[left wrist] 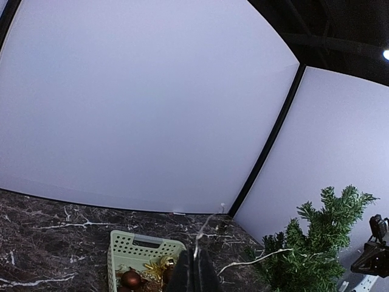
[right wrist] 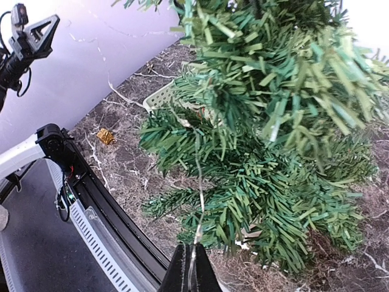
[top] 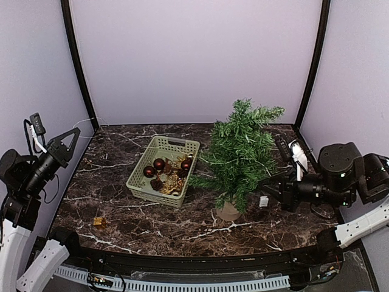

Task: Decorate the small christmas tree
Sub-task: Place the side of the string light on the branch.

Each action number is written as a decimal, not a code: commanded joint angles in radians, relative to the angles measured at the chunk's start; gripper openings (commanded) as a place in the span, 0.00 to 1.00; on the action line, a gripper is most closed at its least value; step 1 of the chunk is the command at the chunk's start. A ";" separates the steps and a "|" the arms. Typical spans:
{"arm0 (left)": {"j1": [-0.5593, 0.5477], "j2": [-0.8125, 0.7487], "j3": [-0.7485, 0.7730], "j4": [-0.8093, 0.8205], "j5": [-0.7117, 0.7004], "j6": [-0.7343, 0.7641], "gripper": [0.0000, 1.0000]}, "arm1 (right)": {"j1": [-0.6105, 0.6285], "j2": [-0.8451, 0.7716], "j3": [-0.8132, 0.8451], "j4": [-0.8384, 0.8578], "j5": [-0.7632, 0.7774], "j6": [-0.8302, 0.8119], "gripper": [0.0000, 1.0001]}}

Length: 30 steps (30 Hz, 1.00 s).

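The small christmas tree [top: 243,152] stands right of the basket [top: 174,142], ornaments [top: 159,164] inside it.

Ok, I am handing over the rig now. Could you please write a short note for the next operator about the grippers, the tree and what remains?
Left gripper: shut, raised at the left side, with a thin pale strand coming out of its tips.
Right gripper: shut on the strand, low beside the small christmas tree; the strand runs up into the branches.
Basket, left of the tree, holds dark red balls and gold pieces. One small gold piece lies on the table, front left.
Done: strand partly in the tree.
Left: no ornament visible on the tree yet.
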 commanded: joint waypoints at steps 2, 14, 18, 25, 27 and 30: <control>0.005 -0.067 -0.054 -0.045 -0.016 -0.012 0.00 | 0.005 -0.030 -0.017 0.031 0.010 0.013 0.00; 0.006 -0.029 0.021 -0.152 -0.026 -0.004 0.00 | 0.006 0.044 0.063 0.175 -0.131 -0.059 0.00; 0.005 0.059 0.062 -0.190 -0.004 -0.023 0.00 | 0.005 0.098 0.127 0.233 -0.185 -0.134 0.00; 0.006 0.306 -0.016 0.082 0.129 -0.075 0.00 | 0.004 0.231 0.196 0.236 -0.263 -0.194 0.00; 0.006 0.397 -0.015 0.142 0.135 -0.056 0.00 | 0.005 0.251 0.205 0.253 -0.290 -0.200 0.00; 0.004 0.542 0.019 0.168 0.133 -0.022 0.00 | 0.005 0.260 0.206 0.273 -0.302 -0.203 0.00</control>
